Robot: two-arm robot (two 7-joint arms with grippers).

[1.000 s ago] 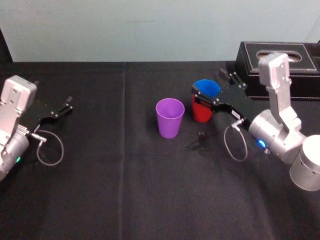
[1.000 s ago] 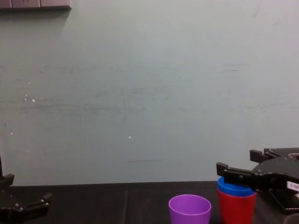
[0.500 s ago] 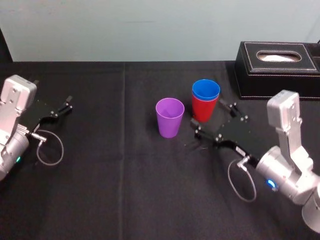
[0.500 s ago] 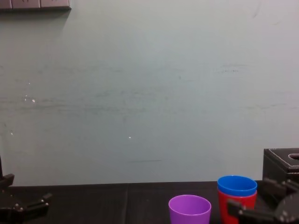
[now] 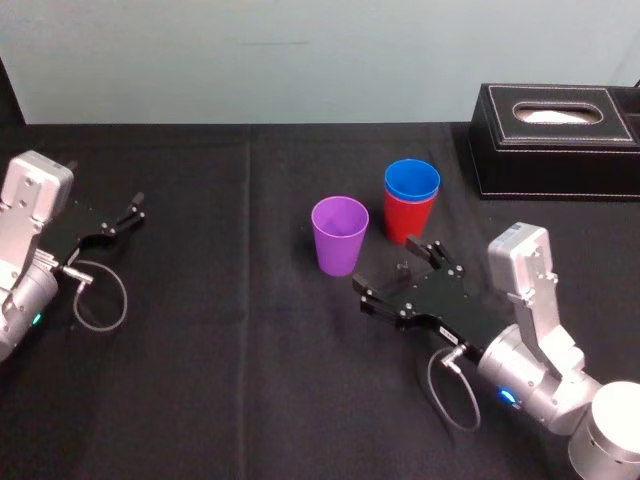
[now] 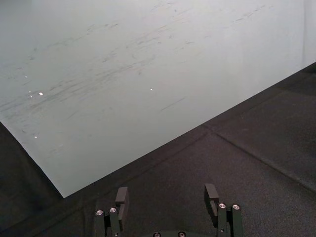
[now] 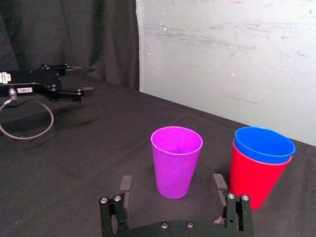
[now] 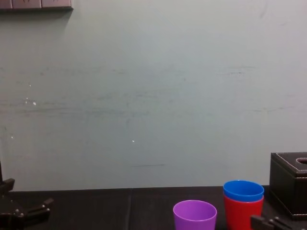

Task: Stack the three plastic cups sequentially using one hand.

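The purple cup (image 5: 339,235) stands upright and alone at the table's middle. To its right, the blue cup (image 5: 411,180) sits nested in the red cup (image 5: 406,222). My right gripper (image 5: 400,275) hovers open just on the near side of the cups, touching none of them. In the right wrist view the purple cup (image 7: 176,160) stands ahead between the spread fingers (image 7: 218,186), with the blue cup (image 7: 264,144) in the red cup (image 7: 254,177) off to one side. My left gripper (image 5: 130,212) rests open at the far left of the table, its fingers (image 6: 122,197) apart over bare cloth.
A black stitched box (image 5: 555,135) stands at the back right, behind the red and blue cups. Black cloth (image 5: 240,350) covers the table, with free room to the left of the purple cup and along the front. A pale wall (image 8: 144,96) rises behind.
My right gripper has drawn back from the blue cup's rim, towards me and leftwards, and now sits lower before the purple cup. The cups and left arm have not moved.
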